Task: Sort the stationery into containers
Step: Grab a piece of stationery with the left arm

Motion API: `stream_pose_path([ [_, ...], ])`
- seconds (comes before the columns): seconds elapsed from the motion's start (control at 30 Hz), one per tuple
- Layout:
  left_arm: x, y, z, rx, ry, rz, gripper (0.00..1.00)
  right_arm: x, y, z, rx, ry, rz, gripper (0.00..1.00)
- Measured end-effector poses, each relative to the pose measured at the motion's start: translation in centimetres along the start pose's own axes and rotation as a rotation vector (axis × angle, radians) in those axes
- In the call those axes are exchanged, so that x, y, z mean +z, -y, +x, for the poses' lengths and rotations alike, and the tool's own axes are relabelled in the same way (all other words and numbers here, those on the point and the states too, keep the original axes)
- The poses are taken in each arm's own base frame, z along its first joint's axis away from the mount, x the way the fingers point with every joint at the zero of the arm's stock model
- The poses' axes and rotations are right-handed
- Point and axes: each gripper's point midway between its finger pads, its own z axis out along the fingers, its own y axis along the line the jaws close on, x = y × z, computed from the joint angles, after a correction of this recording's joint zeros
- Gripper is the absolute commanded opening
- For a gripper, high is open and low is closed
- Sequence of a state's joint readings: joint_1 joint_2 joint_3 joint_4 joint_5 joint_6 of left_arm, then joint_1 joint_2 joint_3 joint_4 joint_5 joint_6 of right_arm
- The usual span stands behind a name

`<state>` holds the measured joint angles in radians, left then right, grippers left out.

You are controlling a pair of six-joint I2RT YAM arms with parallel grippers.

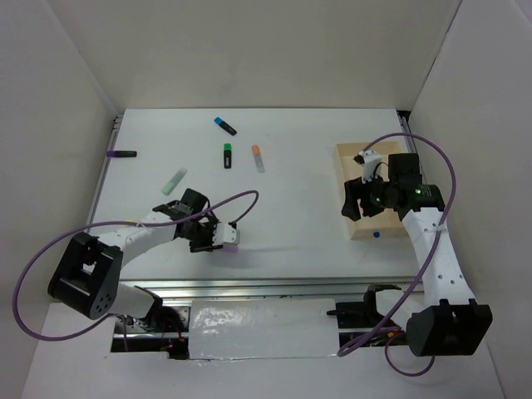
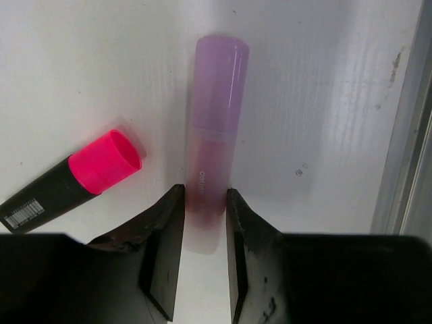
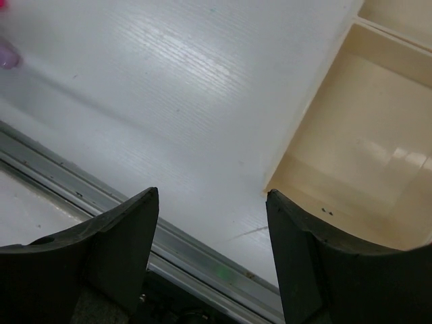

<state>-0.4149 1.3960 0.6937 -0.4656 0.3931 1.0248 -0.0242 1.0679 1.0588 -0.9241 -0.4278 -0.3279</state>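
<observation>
Robotics lab test cell: white table [image 1: 291, 220] enclosed by plain white panels [image 1: 266, 50], aluminium rail [image 1: 249, 286] along its edge, exposed purple cables [image 1: 246, 194].

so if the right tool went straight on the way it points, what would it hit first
Probably the bare white table, beside a corner of the wooden tray. The right tool is open; one finger might clip the tray wall, depth unclear.

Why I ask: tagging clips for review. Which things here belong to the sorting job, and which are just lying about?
Job:
pink tube, held in the jaws of the left gripper
pink-capped highlighter
blue highlighter
green highlighter
orange highlighter
pale green marker
purple-ended pen
wooden tray
right gripper, open

Just fixtures, nothing loose:
purple cable
metal rail
</observation>
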Motion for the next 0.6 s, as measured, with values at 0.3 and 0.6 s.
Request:
stream_pose_path([
  [0.3, -4.0, -1.4, -4.1, 0.072, 0.12, -0.177, 0.15, 1.0, -7.5, 0.3, -0.012, -0.03, -0.282, 0.7],
  [0.6, -7.5, -2.8, -10.8, 0.137, 0.247, -0.257, 0.14, 2.3, -14.8, 0.7, 0.061, -0.177, -0.597, 0.72],
])
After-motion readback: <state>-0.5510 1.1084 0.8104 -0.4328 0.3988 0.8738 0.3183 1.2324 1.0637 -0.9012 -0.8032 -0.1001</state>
